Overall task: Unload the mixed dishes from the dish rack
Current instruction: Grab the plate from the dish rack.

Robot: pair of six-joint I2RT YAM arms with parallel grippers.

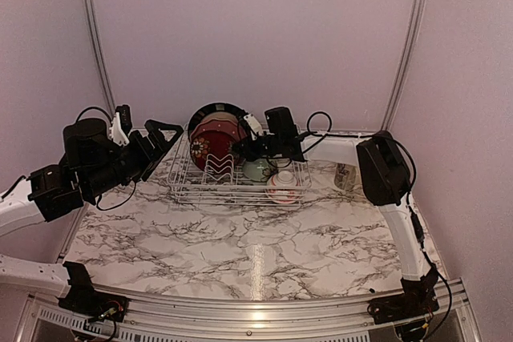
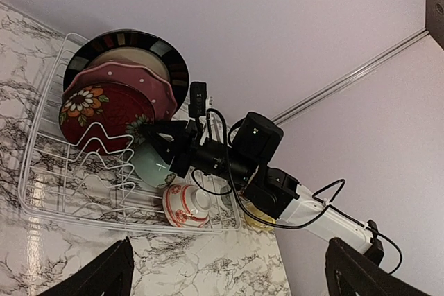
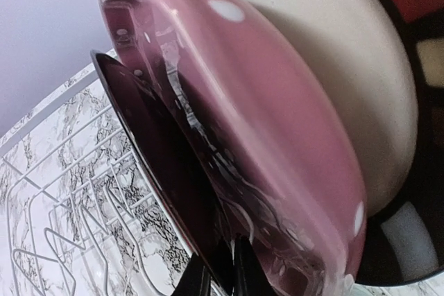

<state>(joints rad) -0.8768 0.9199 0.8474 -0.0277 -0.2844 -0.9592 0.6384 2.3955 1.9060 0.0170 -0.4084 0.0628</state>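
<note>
The left gripper (image 1: 160,143) is hanging wide open just off the left end of the dish rack (image 1: 232,198), holding nothing and touching nothing. In the rack's left half the plates are standing on edge among the prongs, faces turned toward the front left. The dark-red plate (image 2: 104,112) is standing foremost, the pink dotted plate (image 2: 139,77) just behind it and the black-rimmed plate (image 2: 139,38) at the back. The right gripper (image 3: 223,268) is reaching in from the right, above the pale green bowl (image 1: 258,170), and is pinching the right-hand rim of the dark-red plate. One finger is sitting on each side of the rim, the rear one in the narrow gap before the pink dotted plate. Judgement: the right arm is the nearer and is owning this plate. With the plate upright, its way out is running upward along its own plane, away from the prongs and the pink dotted plate
</note>
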